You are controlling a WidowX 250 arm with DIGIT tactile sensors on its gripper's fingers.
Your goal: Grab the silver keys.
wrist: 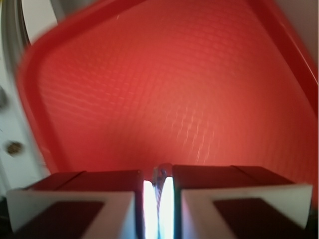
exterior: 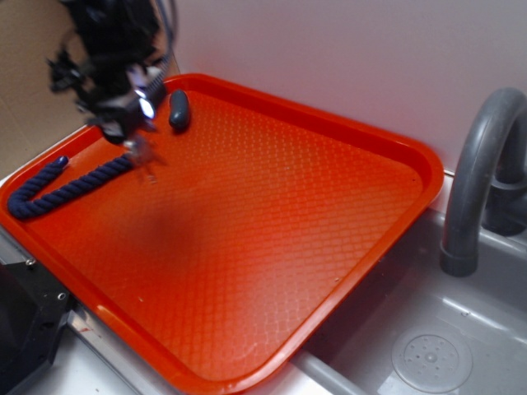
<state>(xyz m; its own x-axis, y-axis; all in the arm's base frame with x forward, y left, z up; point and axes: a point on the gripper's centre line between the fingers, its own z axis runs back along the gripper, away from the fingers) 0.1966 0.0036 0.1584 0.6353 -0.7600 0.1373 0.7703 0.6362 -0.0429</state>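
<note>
In the exterior view a large orange-red tray (exterior: 272, 239) with a raised rim and a fine diamond-embossed floor covers most of the worktop. At its ten o'clock corner hangs the black tool (exterior: 142, 140), motion-blurred, with a bright reflective patch on its lower body. Just below it dangle the silver keys (exterior: 146, 160), a small shiny smear lifted off the tray floor; their separate blades cannot be made out. A dark blue twisted rope (exterior: 66, 188) lies along the nine o'clock edge, curled at its outer end, its near end close to the keys. A small dark grey oval lump (exterior: 179, 109), smooth and matte, rests near the eleven o'clock rim beside the tool. At three o'clock, off the tray, stand a grey curved faucet (exterior: 482, 177) and a grey sink (exterior: 428, 350) with a round perforated drain.

The wrist view shows no rope, lump, faucet or sink, but the same embossed tray (wrist: 164, 84) floor and rim, blurred. At six o'clock the tool (wrist: 159, 199) shows two pale, flat-faced fingers (wrist: 75, 209) drawn narrow, with a thin sliver of shiny metal, the keys (wrist: 162, 174), pinched in the slit between them.

No writing or label is readable in either view.
</note>
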